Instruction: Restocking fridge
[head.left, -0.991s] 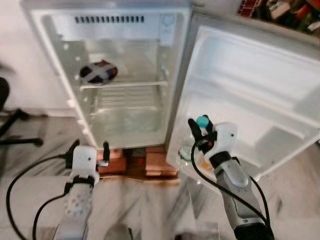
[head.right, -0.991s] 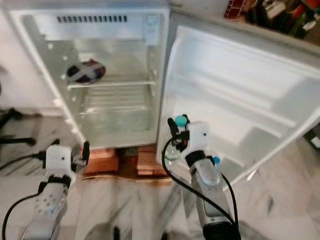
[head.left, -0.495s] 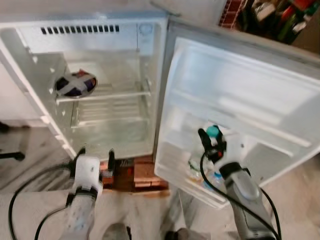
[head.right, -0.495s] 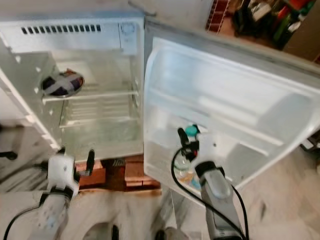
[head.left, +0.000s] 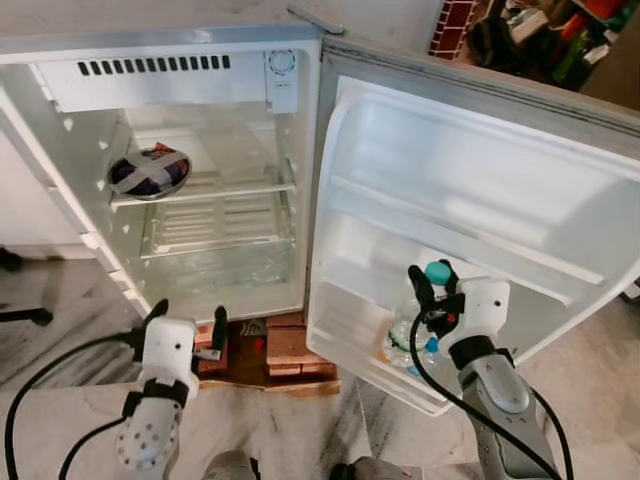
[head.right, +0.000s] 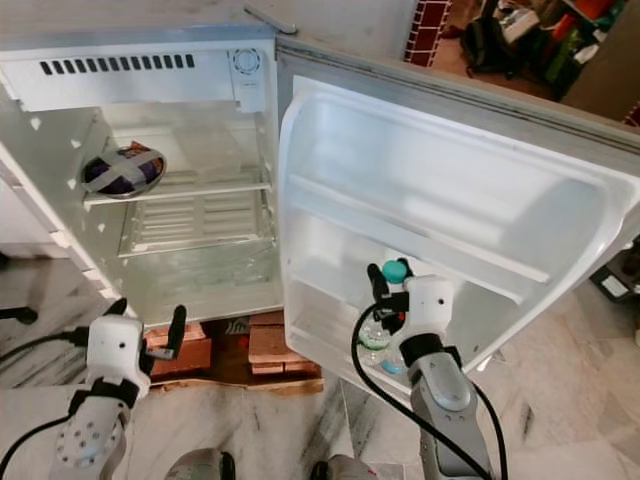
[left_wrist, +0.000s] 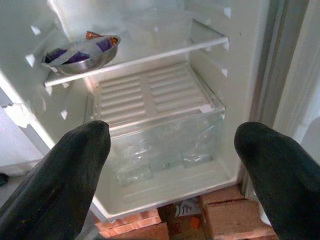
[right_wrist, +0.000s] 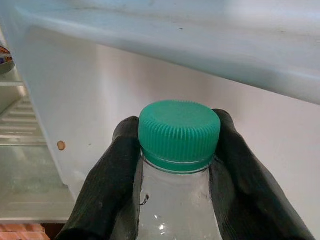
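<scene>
A small white fridge (head.left: 60, 140) stands open, its door (head.left: 480, 180) swung to the right. My right gripper (head.left: 432, 284) is shut on the neck of a clear bottle with a green cap (head.left: 437, 271) (right_wrist: 179, 131), held upright over the door's lowest bin (head.left: 350, 335). The black fingers (right_wrist: 112, 175) press both sides just under the cap. My left gripper (head.left: 185, 320) hangs open low in front of the fridge, its fingers (left_wrist: 60, 170) spread wide with nothing between them. A covered metal bowl (head.left: 148, 172) (left_wrist: 82, 52) sits on the upper shelf.
A clear crisper drawer (left_wrist: 160, 145) fills the fridge's bottom. The fridge rests on red bricks (head.left: 290, 350) above a marble floor (head.left: 60, 300). Another blue-capped bottle (head.left: 428, 346) shows in the door bin beside the held one. Cluttered goods (head.left: 540, 30) lie behind the door, top right.
The camera has shifted, bringing the door more squarely into view. My right gripper has carried the bottle from beside the door's edge to over the lowest door bin. The left gripper has moved a little, staying at about the same height.
</scene>
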